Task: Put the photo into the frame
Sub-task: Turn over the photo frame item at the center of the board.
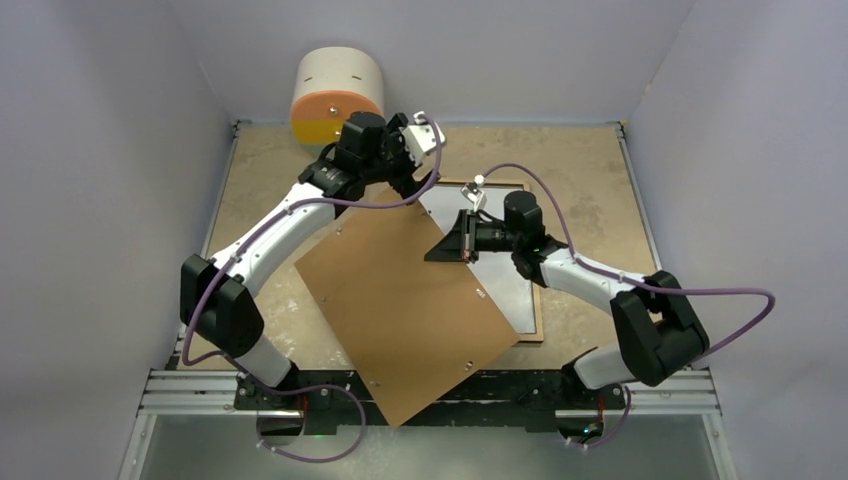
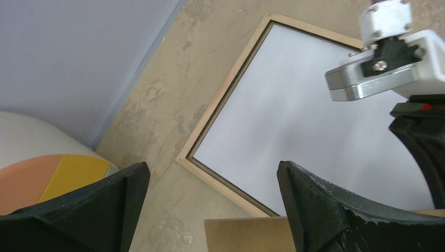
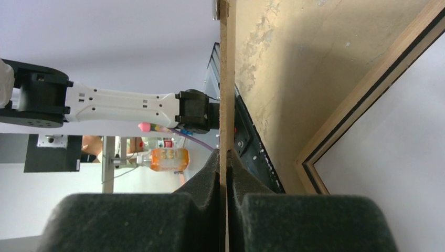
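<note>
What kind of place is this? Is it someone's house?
Probably not a house. It looks like a robot lab booth. The left arm and right arm are bolted to a metal rail, and plain grey walls box in a worn table.

Light is soft and even, and all three views are usable.

Top view: diffuse overhead light, lavender cast on the walls, faint shadow beside the backing board (image 1: 400, 300), straight lines bow slightly at the picture edges. My left gripper (image 2: 212, 176): pads (image 2: 315, 210) at the lens are dark and a bit soft. Ahead of them the frame (image 2: 225, 86) is sharp, its pale inside flat and matte. My right gripper (image 3: 226, 163): foam nearly black and blurred, with the board edge crisper further out. There is a soft shadow on the table (image 3: 294, 63) just right of it, and the room to its left is washed bright.
</note>
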`<state>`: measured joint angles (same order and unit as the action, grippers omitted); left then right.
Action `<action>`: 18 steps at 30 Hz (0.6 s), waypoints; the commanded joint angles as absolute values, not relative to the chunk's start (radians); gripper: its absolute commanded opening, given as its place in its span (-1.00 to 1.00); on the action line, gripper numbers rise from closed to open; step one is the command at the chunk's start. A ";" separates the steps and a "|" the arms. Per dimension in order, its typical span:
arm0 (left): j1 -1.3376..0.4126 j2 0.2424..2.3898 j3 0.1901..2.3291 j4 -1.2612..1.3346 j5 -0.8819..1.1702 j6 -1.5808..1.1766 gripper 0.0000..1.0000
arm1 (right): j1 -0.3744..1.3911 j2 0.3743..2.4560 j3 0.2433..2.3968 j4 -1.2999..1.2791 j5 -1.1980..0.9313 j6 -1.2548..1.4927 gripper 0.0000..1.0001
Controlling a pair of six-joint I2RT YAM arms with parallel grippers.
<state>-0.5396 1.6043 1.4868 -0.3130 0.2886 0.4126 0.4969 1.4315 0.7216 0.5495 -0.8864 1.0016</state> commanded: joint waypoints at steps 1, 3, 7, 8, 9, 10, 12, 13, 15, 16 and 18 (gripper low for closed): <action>-0.566 1.577 1.492 -0.330 0.295 0.446 0.98 | 0.501 1.435 0.784 0.582 -0.888 1.020 -1.00; -0.577 1.572 1.479 -0.354 0.300 0.466 0.98 | 0.502 1.441 0.789 0.584 -0.885 1.022 -1.00; -0.596 1.563 1.448 -0.362 0.254 0.492 0.99 | 0.501 1.444 0.793 0.591 -0.882 1.027 -1.00; -0.597 1.562 1.444 -0.352 0.238 0.490 0.99 | 0.502 1.444 0.794 0.592 -0.882 1.028 -1.00; -0.597 1.563 1.446 -0.347 0.221 0.487 0.98 | 0.503 1.442 0.794 0.592 -0.882 1.028 -1.00; -0.596 1.566 1.449 -0.342 0.205 0.484 0.98 | 0.504 1.442 0.794 0.593 -0.883 1.028 -1.00; -0.595 1.567 1.451 -0.324 0.176 0.476 0.99 | 0.507 1.439 0.793 0.593 -0.885 1.029 -1.00; -0.597 1.567 1.451 -0.314 0.162 0.472 0.98 | 0.508 1.438 0.793 0.593 -0.885 1.028 -1.00; -0.596 1.568 1.455 -0.299 0.149 0.462 0.99 | 0.510 1.434 0.791 0.592 -0.885 1.026 -1.00; -0.596 1.571 1.457 -0.304 0.155 0.461 0.99 | 0.511 1.433 0.789 0.591 -0.885 1.025 -1.00; -0.597 1.571 1.455 -0.310 0.161 0.456 0.99 | 0.511 1.433 0.788 0.591 -0.885 1.023 -1.00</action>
